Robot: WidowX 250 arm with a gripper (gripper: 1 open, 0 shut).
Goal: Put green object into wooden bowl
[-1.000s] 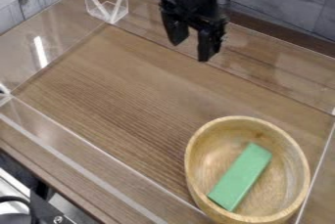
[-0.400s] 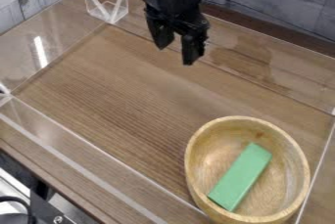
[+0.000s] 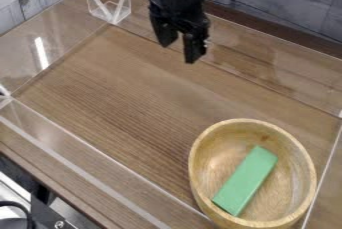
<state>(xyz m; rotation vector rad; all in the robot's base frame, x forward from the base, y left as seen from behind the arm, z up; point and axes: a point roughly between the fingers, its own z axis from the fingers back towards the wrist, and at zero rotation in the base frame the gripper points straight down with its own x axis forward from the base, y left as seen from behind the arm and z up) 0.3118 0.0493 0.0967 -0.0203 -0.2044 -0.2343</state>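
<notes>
The green object [image 3: 247, 181], a flat bright-green block, lies slanted inside the wooden bowl [image 3: 210, 143] at the lower right of the table. My gripper [image 3: 177, 47] hangs far from it at the top centre, pointing down over the wood surface. Its two black fingers [image 3: 194, 48] stand apart with nothing between them, so it is open.
Clear acrylic walls [image 3: 80, 168] fence the wooden tabletop [image 3: 120, 98] on all sides. A clear plastic bracket [image 3: 107, 5] stands at the back left corner, just left of the gripper. A grey plank wall rises behind.
The gripper has shifted left along the back of the table, away from the bowl, still open. The green object and bowl have stayed put.
</notes>
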